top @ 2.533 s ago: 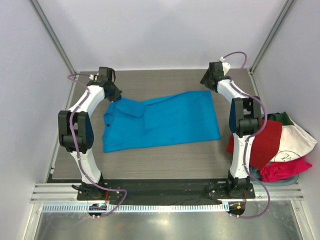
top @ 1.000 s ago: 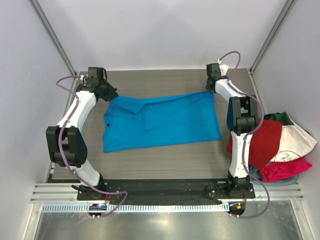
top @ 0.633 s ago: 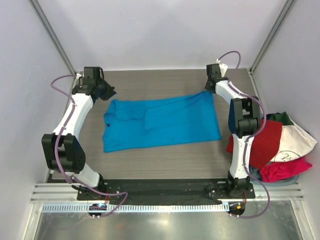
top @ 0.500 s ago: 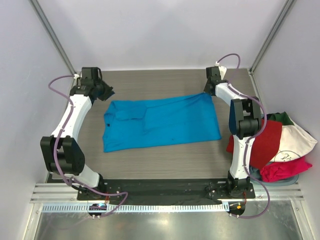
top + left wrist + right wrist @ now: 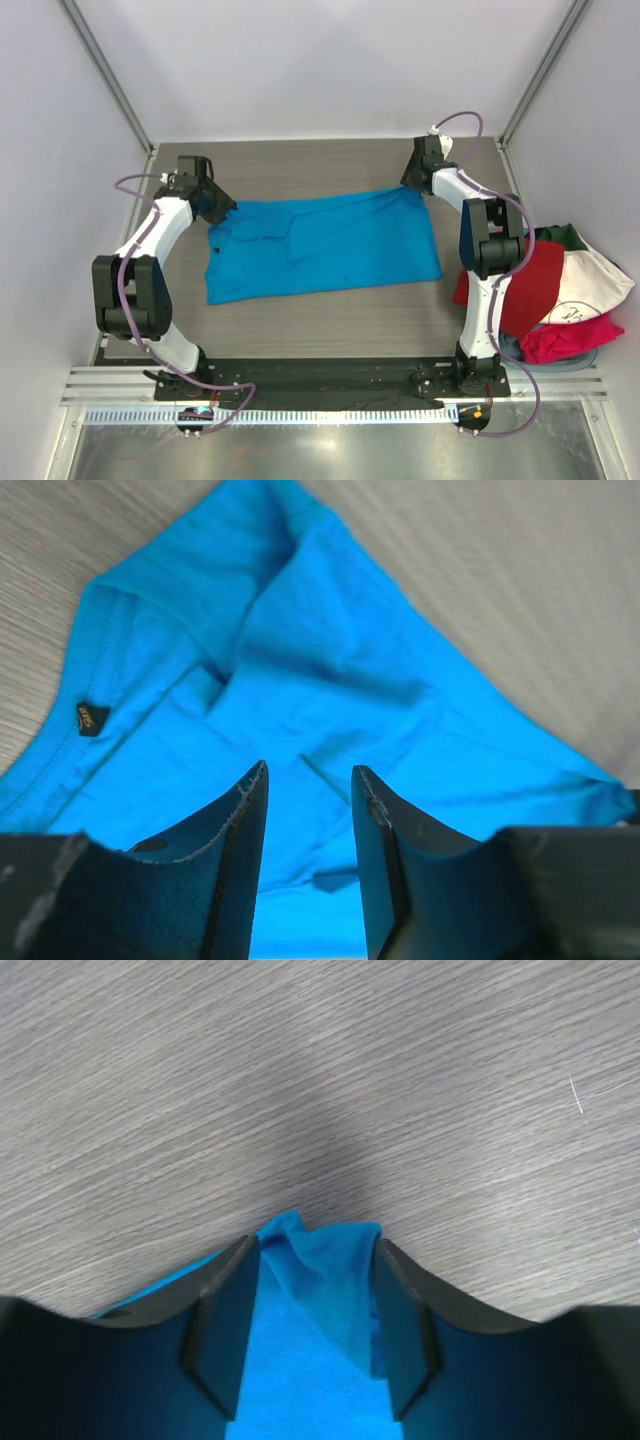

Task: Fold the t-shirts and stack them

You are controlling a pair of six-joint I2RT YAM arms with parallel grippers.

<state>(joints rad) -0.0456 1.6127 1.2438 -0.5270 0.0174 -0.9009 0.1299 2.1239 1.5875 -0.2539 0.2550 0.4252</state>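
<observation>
We find no text we can actually read. The blue t-shirt [image 5: 330,710] carries a small dark neck label [image 5: 91,718] inside its collar, with pale marks too blurred to make out. In the top view, the white t-shirt [image 5: 590,285] in the pile at the right bears a small dark print [image 5: 570,314], too small to decipher.

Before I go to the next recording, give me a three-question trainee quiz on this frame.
1. True or false: the blue t-shirt lies spread on the table.
2. Which end effector has blue cloth between its fingers? A) left end effector B) right end effector
3. Fill in: the pile of other t-shirts sits at the robot's ____ side.

Key: 1 true; 2 B; 3 right.
</observation>
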